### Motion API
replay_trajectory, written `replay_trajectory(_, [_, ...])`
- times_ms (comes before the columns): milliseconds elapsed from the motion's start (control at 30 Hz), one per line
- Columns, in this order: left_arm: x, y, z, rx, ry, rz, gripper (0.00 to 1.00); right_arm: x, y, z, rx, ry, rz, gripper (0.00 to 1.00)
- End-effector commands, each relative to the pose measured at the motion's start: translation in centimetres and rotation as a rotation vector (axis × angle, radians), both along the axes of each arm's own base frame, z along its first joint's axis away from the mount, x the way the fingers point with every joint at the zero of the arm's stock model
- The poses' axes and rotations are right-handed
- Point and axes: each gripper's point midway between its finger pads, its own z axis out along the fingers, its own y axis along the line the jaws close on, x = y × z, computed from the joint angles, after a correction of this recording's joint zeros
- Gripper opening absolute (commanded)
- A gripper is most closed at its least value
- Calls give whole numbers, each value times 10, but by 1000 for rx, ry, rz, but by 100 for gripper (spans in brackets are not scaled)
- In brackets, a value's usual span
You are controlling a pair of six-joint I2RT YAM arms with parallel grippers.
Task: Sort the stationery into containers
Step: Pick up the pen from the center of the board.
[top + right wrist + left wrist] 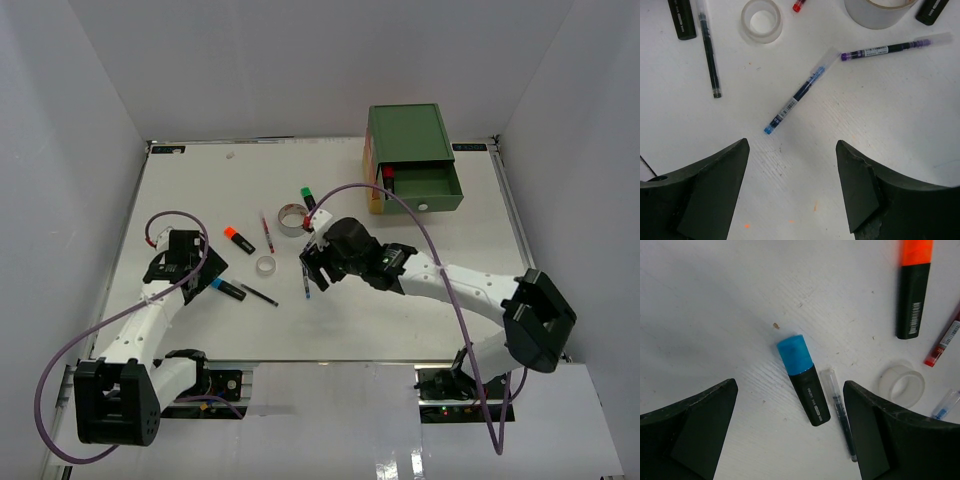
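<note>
My left gripper point(790, 388) hangs open over a blue-capped highlighter point(803, 380), whose black end lies between the fingers beside a thin dark pen point(840, 412). My right gripper point(792, 145) is open too, with bare table between its fingers, just short of a blue pen point(797, 95); a purple pen point(895, 47) lies beyond. Also on the table are an orange-capped highlighter point(238, 240), a red pen point(267, 235), a whitish tape roll point(266, 265), a grey tape roll point(291, 220) and a green-capped highlighter point(308, 195). The drawer unit point(405, 130) stands at the back right with its green drawer point(432, 190) pulled out.
A black highlighter point(388, 178) lies inside the open green drawer. White walls close in the table on the left, back and right. The right arm's purple cable point(430, 240) arcs over the table in front of the drawer unit.
</note>
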Motion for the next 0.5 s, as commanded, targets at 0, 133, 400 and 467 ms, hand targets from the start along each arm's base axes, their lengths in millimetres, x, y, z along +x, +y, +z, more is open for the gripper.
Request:
replay_trajectory(0, [-4, -4, -10, -58, 36, 62, 98, 0, -1, 44, 147, -90, -15, 77])
replay_trajectory(133, [-8, -9, -25, -94, 90, 89, 98, -6, -20, 39, 151, -107, -45, 78])
replay_trajectory(400, [1, -12, -30, -120, 98, 117, 90, -12, -41, 51, 200, -170, -67, 83])
replay_trajectory(467, [3, -12, -32, -118, 111, 122, 86, -14, -46, 51, 211, -180, -75, 87])
